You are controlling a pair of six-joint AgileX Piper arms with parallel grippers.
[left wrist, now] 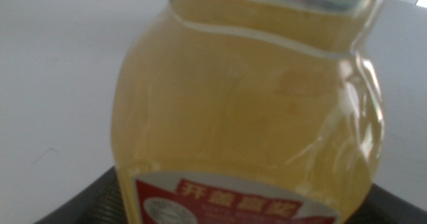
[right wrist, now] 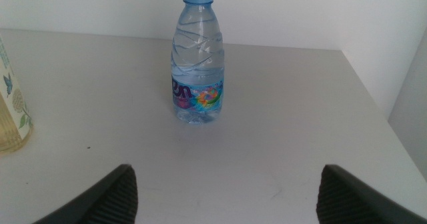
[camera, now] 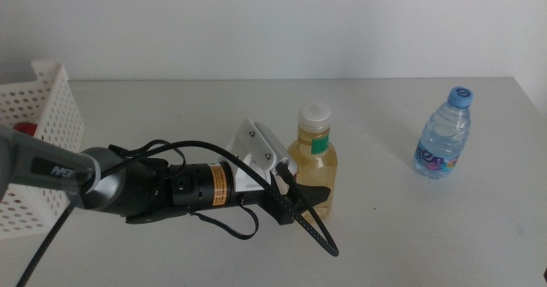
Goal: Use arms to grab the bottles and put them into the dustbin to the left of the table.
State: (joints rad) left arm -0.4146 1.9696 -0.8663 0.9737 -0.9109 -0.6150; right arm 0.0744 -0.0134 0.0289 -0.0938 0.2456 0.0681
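The middle view looks forward and down over the tabletop toward its far edge and the wall. The left wrist view sits pressed close against the yellow-liquid bottle, which fills it. The right wrist view stands low and well back, facing the water bottle near the far right corner. The middle view shares both bottles with the wrist views.
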